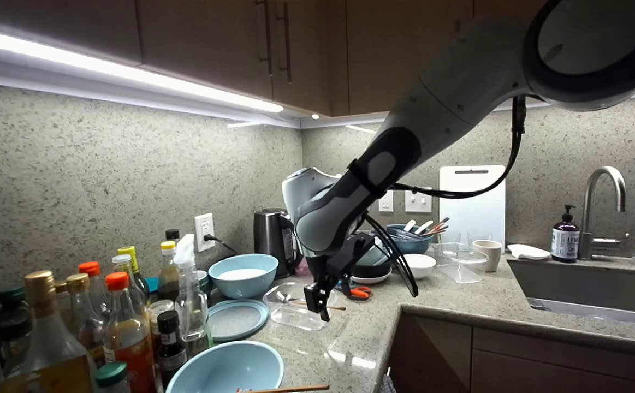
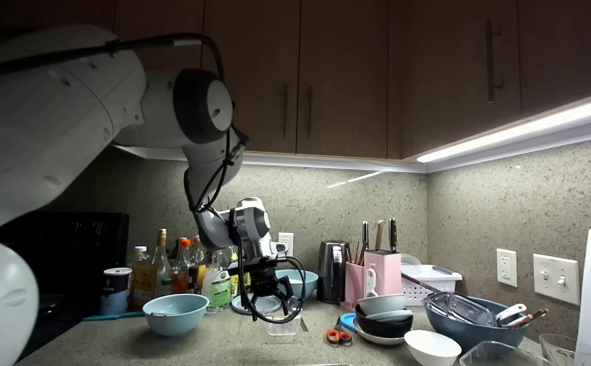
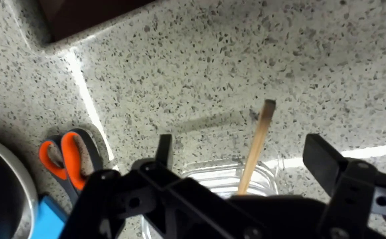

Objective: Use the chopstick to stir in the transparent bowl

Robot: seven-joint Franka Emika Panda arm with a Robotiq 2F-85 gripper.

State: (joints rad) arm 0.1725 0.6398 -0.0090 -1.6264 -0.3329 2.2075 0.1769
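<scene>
Hovering near the clear bowl [image 1: 297, 319], holding the end effector [image 3: 238, 149] spread, not yet gripping the chopstick [image 3: 256, 146] jutting past its rim; apparently leaving grasping and stirring undone.

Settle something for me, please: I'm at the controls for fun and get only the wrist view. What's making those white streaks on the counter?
Observer: Probably the lit strip under the cupboards; it shows in an exterior view.
Visitor: Neat! And does this chopstick, sticking out past the edge of the clear dish, have a twin somewhere?
Observer: Perhaps: in an exterior view, another wooden stick pokes out past the rim of a blue bowl.
</scene>
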